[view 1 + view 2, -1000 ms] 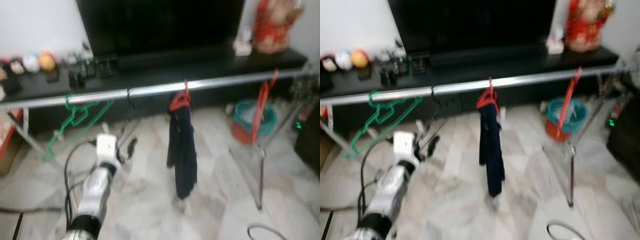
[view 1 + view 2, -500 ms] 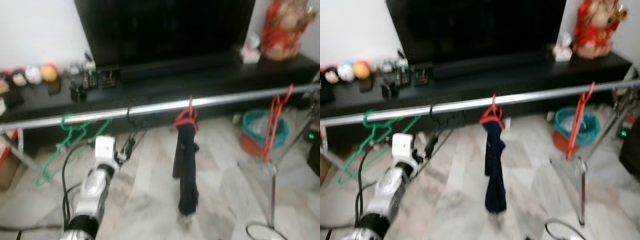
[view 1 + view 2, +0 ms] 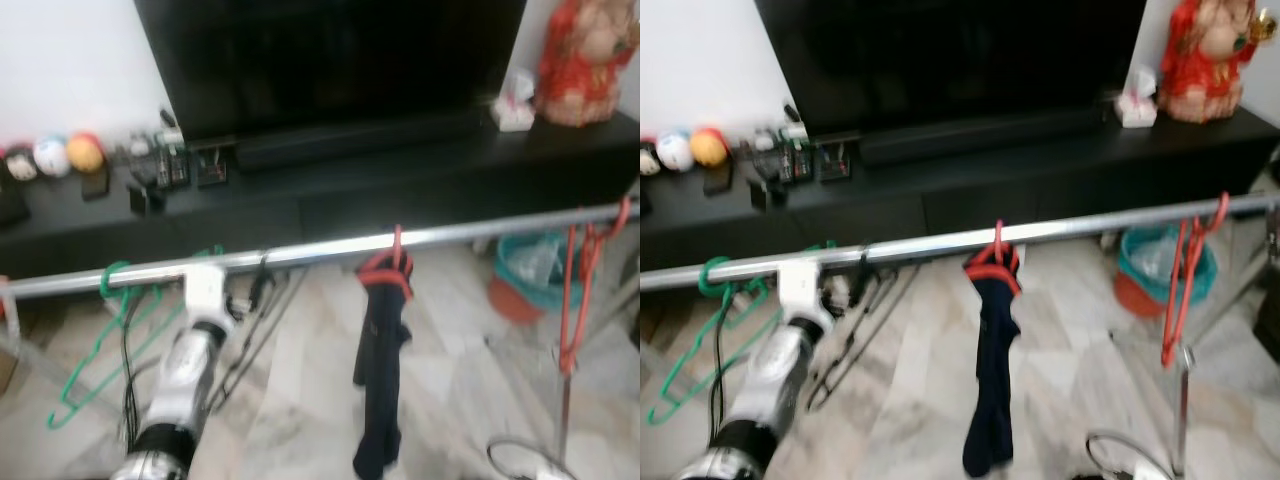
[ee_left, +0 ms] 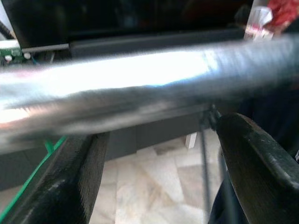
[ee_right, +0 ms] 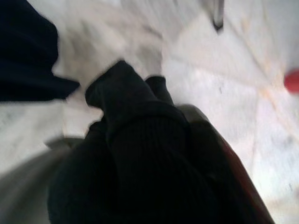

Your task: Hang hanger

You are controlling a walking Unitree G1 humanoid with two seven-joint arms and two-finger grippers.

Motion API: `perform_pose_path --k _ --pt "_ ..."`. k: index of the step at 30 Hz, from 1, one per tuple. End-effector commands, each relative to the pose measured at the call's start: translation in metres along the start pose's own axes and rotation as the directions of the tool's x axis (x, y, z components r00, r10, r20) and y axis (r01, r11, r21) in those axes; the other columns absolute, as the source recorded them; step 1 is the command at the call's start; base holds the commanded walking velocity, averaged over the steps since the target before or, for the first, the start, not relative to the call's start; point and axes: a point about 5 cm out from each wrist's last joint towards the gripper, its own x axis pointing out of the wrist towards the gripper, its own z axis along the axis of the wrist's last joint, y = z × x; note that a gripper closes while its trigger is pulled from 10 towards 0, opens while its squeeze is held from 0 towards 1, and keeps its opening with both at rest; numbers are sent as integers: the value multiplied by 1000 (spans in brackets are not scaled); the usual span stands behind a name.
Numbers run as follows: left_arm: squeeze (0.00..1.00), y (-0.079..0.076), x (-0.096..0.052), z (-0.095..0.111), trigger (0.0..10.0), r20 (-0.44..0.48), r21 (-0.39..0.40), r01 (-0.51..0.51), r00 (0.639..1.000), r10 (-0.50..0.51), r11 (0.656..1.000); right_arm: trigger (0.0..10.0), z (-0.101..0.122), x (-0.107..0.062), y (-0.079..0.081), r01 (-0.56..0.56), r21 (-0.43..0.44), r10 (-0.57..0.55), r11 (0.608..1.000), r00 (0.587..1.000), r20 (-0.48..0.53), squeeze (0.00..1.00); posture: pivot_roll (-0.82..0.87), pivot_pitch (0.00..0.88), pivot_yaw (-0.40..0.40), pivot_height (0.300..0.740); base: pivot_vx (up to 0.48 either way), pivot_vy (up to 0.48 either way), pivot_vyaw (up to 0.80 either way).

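left tool (image 4: 154, 154): fingers spread wide under round shiny steel rail (image 3: 330, 249) | thin black wire hanger (image 3: 255, 310): hooked on rail | right tool: state unclear

A large black television (image 3: 330, 50) stands on a long black cabinet (image 3: 430, 165) against the white wall. At about ten o'clock on the cabinet top sit small round toys, one orange (image 3: 85, 152) and one pale (image 3: 48, 155), with dark little gadgets (image 3: 165, 165) beside them. At two o'clock stands a red and gold figurine (image 3: 590, 55), a small white tissue box just beside it. At four o'clock, a teal and orange bucket (image 3: 1150, 275) rests on the pale marble floor (image 3: 300, 400).
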Motion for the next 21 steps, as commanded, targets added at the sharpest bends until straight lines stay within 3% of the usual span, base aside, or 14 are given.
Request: perform_pose_path --k 1,14,16,19,21 --pt "0 13 -8 -6 10000 -40 1 -21 999 21 1000 10000 -2 0 3 -5 6 5 1000 1000 -3 0 -85 0 40 740 0 0 0" --pt "0 23 -17 -11 10000 -90 29 1 996 2 1000 10000 -1 0 4 -9 1 9 1000 1000 -5 0 -73 0 41 740 0 0 0" --pt "0 21 -17 -11 10000 -101 24 37 994 -34 999 10000 -1 0 4 -9 2 9 1000 1000 -5 0 -71 0 43 740 0 0 0" --pt "0 4 -17 -10 10000 -151 16 208 967 -203 978 10000 0 0 5 -10 4 10 1000 1000 -5 0 -67 0 45 740 0 0 0" --pt "0 1 -16 -11 10000 -161 13 235 960 -230 972 10000 0 0 5 -11 4 11 1000 1000 -5 0 -67 0 45 740 0 0 0"
